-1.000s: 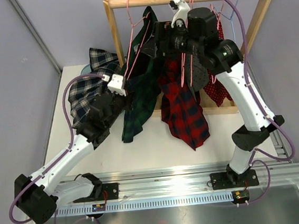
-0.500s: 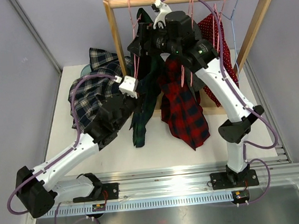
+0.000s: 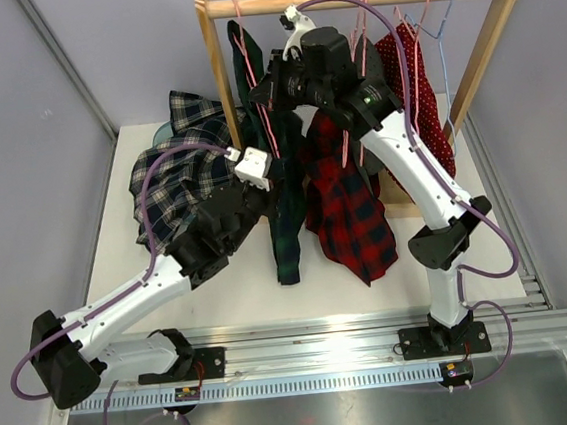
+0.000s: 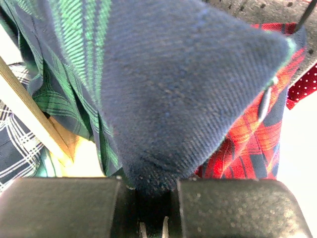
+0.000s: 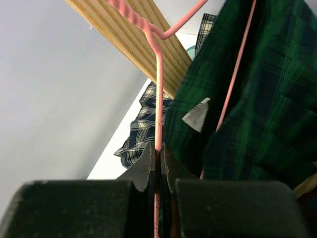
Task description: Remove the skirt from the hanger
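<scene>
Two grips are set: right fingers (image 5: pixel 148 166) pinch the pink hanger (image 5: pixel 158 89) wire; left fingers (image 4: pixel 183 198) clamp the green skirt (image 3: pixel 286 222) hanging from it. I'd steady the hanger and draw cloth downward slowly.

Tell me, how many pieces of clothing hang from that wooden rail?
4: a dark green plaid skirt on the left, a red plaid skirt in the middle, a grey garment behind it, a red dotted garment on the right. Others may be hidden behind them.

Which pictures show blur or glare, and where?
Top external: sharp, but glare on the metal rail. Left wrist: the green skirt is close to the lens and soft. Right wrist: the pink hanger is clear, the right end effector dark.
</scene>
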`<state>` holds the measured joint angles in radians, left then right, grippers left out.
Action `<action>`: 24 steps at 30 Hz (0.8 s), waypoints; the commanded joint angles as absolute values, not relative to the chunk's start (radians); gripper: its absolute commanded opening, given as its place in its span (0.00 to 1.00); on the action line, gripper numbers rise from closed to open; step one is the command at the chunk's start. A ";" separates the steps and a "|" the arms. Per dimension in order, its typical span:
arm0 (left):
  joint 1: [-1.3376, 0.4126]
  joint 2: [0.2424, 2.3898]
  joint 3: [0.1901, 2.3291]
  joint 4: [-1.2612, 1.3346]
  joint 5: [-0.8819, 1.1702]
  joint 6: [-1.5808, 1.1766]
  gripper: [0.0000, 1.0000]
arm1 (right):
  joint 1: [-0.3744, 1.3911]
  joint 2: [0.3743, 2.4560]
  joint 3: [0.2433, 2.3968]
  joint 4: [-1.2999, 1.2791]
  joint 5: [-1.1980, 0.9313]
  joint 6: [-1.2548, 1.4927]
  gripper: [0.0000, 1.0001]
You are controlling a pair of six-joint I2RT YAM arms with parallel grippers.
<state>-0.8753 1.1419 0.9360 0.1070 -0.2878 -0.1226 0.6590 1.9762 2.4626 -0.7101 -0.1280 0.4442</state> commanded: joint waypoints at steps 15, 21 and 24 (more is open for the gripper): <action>-0.959 1.075 0.947 0.160 -0.387 -0.117 0.04 | 0.667 1.806 2.545 -0.672 -0.035 0.382 0.00; -0.969 1.005 0.905 0.109 -0.443 -0.121 0.02 | 0.669 1.616 2.318 -0.666 -0.034 0.434 0.00; -0.973 0.960 0.885 0.074 -0.491 -0.115 0.01 | 0.669 1.484 2.197 -0.692 -0.054 0.471 0.00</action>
